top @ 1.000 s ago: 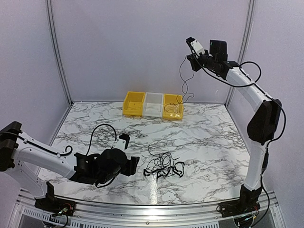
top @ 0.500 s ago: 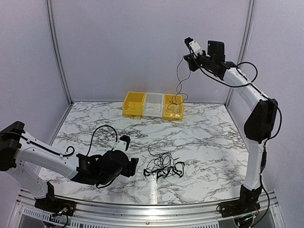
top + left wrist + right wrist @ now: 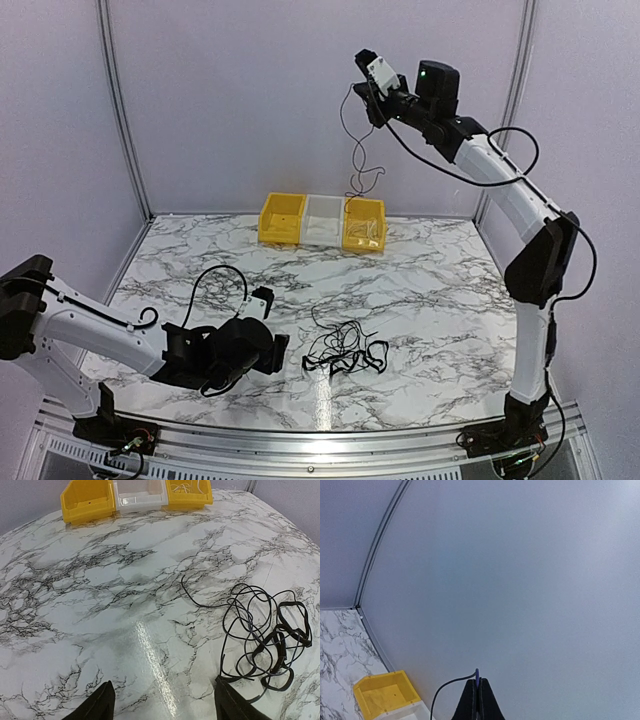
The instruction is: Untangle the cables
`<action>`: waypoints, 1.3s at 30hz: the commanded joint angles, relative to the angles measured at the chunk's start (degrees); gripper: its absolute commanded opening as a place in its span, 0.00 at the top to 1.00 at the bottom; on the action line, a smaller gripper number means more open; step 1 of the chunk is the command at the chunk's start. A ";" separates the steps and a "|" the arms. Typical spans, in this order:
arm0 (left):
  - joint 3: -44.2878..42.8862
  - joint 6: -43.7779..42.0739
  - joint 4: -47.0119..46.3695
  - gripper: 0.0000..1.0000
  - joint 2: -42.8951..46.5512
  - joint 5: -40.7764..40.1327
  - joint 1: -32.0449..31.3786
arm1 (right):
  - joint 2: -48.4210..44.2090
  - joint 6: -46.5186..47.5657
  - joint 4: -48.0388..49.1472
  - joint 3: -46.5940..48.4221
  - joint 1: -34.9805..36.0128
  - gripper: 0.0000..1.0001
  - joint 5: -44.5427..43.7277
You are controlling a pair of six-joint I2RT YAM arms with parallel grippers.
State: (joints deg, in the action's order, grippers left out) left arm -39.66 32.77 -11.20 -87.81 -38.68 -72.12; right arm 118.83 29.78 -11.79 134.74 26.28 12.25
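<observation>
So, top camera first: the right hand (image 3: 365, 90) is way up near the back wall, clamped on one thin black cable (image 3: 352, 150). The cable dangles free, with its curly lower end in the air above the clear bin (image 3: 323, 222) and the right yellow bin (image 3: 364, 228). A second ago that end was dipping into the right yellow bin. Since then the arm has swung up and to the left, so the cord hangs clear of it. My guess is this one's already pulled out of the mess and only needs a place to go. The tangle (image 3: 345, 350) sits near the front of the desk (image 3: 450, 290), with the left hand (image 3: 283, 345) parked just beside it, basically where it was.

Left wrist camera: its fingers (image 3: 97, 707) are spread wide with nothing between them. The tangle (image 3: 265, 645) lies ahead and to the right, one stray end trailing toward the middle of the desk. Plenty of loops left to sort.

Right wrist camera: the fingers (image 3: 472, 702) are pressed tight together on the cable (image 3: 445, 686), which curves off to the left. There's a yellow bin (image 3: 387, 695) far below.
</observation>
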 commanded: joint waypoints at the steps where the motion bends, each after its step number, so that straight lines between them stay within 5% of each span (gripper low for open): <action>1: -0.58 1.62 2.15 0.29 0.69 -1.25 -0.22 | 4.83 3.96 7.10 3.44 0.89 1.00 -3.93; 16: 3.41 5.97 3.03 0.29 3.99 -1.45 -0.22 | 18.48 8.73 16.57 3.16 0.88 1.00 -9.06; 28: 1.85 4.74 3.15 0.29 2.02 -0.98 -0.22 | 17.04 7.26 18.68 3.78 1.23 1.00 -8.14; 39: 3.14 6.25 3.95 0.29 3.91 -0.80 -0.21 | 25.40 9.82 20.93 4.02 1.64 1.00 -7.10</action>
State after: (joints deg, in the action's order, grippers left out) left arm -37.15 38.17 -9.04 -85.78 -39.05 -72.12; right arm 139.52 38.02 7.20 137.03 27.18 4.29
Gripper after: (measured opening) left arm 0.709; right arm 0.019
